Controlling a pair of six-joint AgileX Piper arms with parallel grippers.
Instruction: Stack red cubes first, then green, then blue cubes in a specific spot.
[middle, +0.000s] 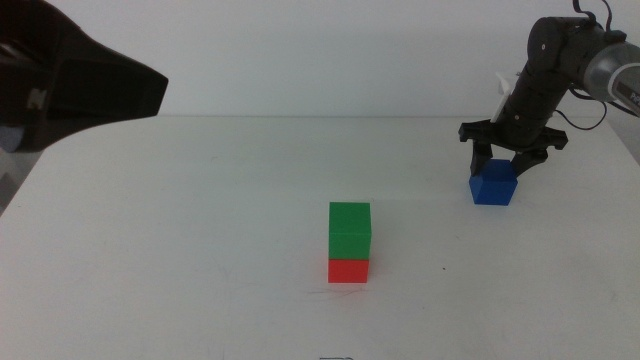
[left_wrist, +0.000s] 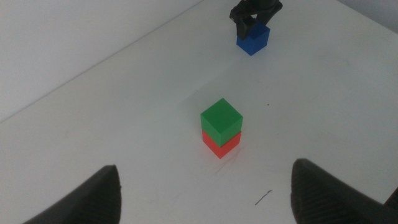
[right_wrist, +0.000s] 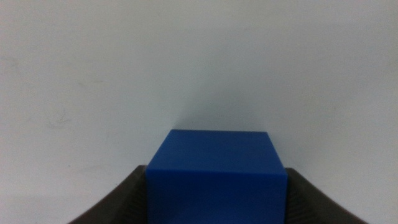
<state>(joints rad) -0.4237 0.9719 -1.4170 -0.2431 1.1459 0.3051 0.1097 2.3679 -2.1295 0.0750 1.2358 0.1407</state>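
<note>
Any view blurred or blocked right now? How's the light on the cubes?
Middle view: even light, soft shadows; a dark blurred shape fills the upper left corner; green cube on red cube sharp. Left wrist view: left gripper jaws blurred at the bottom edge. Right wrist view: right gripper straddles the blue cube, which fills the foreground, slightly soft.
</note>
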